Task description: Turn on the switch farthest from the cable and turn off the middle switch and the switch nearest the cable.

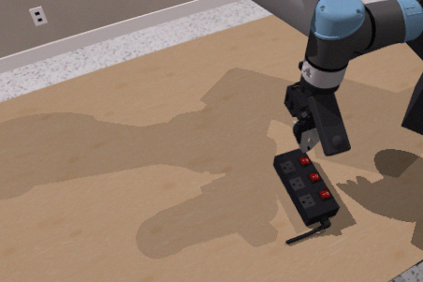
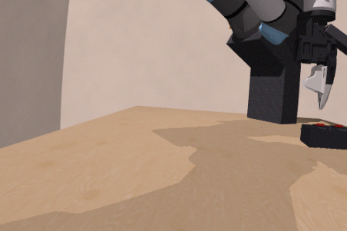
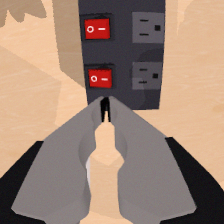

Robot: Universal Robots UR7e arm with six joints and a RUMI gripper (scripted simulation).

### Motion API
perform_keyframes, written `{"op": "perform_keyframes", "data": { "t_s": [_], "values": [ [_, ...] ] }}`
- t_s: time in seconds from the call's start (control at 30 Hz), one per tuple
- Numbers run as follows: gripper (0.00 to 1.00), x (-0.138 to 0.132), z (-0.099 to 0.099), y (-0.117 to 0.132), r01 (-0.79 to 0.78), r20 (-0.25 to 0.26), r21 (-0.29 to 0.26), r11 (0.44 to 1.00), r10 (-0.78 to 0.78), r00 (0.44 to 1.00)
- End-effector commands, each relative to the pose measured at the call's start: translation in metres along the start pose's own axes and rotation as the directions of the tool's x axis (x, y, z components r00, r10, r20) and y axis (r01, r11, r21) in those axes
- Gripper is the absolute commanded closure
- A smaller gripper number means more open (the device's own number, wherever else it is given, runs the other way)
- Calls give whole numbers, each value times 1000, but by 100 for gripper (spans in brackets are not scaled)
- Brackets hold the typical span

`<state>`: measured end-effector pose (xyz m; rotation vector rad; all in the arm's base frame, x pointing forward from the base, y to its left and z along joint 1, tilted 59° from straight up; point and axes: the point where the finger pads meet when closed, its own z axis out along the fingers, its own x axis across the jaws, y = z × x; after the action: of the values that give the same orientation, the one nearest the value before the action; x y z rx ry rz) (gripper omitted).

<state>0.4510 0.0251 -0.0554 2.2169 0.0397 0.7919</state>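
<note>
The top camera looked down at a slant from high above the wooden table [image 1: 117,205], taking in the far wall and floor, while the exterior one sat low at the table's edge, gazing across it. The wrist camera stared close down past the shut, empty gripper [image 3: 105,107] onto the power strip [image 3: 122,55], which all three views shared.
</note>
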Motion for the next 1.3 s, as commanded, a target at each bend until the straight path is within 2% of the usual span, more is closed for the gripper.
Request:
{"op": "perform_keyframes", "data": {
  "t_s": [0.0, 0.63, 1.27],
  "values": [
    [100, 0, 6, 0, 0, -1, 1, 1000, 0, 1000],
    [100, 0, 25, 0, 0, -1, 1, 1000, 0, 1000],
    [100, 0, 27, 0, 0, -1, 1, 1000, 0, 1000]
  ]
}}
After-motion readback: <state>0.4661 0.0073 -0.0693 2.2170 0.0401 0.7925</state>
